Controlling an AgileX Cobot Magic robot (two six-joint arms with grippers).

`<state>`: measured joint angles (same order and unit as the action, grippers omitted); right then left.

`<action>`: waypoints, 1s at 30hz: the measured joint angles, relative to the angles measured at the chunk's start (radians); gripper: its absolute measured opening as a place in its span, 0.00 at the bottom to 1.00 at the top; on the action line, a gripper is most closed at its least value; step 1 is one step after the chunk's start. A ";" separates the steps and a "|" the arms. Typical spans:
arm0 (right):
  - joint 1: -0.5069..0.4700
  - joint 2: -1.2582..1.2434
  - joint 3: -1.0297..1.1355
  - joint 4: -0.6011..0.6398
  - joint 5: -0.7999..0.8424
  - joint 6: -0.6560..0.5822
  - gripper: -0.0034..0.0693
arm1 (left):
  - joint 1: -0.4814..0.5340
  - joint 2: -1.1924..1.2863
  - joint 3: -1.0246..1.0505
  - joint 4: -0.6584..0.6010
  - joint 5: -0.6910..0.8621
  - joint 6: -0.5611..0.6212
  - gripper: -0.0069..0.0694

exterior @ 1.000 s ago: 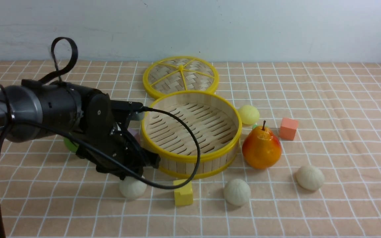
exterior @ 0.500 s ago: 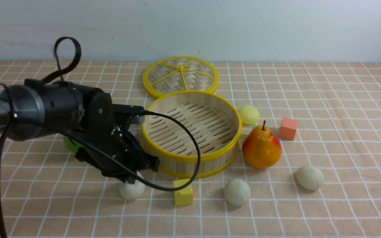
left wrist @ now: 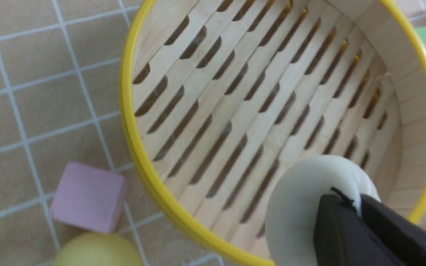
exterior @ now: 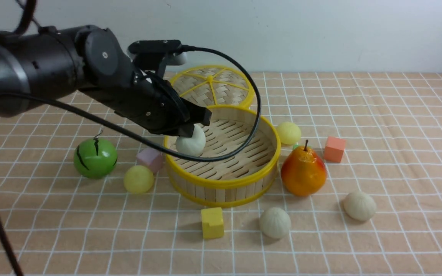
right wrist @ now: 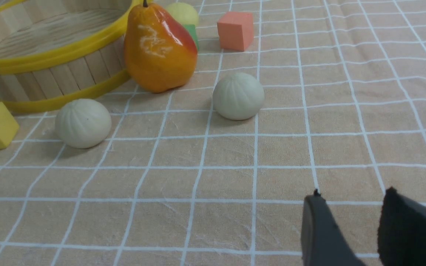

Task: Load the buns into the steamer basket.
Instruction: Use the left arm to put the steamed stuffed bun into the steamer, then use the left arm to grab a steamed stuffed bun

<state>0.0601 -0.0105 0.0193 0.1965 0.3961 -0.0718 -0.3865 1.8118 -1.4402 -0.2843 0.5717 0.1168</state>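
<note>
Left fingers [left wrist: 346, 229] clamp a bun [exterior: 191, 142] above the steamer basket [exterior: 221, 182]; right fingers [right wrist: 322, 229] stand apart. Bun dents, probably soft: grip mid-body lightly

The peach checked tablecloth [exterior: 397, 115] carries the steamer basket [exterior: 221, 183], lid [exterior: 209, 85], pear [exterior: 303, 172], green ball [exterior: 95, 158], coloured cubes [exterior: 212, 222], four buns [exterior: 275, 222].

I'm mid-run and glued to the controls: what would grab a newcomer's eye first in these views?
The left gripper, clamped on an off-white bun over the left side of the steamer basket at mid-table, dominates the front view. Next come the glossy orange pear just right of the basket and the green striped ball off to its left.
</note>
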 joint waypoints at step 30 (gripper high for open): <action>0.000 0.000 0.000 0.000 0.000 0.000 0.38 | 0.099 0.019 0.110 0.263 0.171 -0.234 0.31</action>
<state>0.0601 -0.0105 0.0193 0.1965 0.3961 -0.0718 -0.2878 1.8313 -1.3300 -0.0211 0.7423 -0.1174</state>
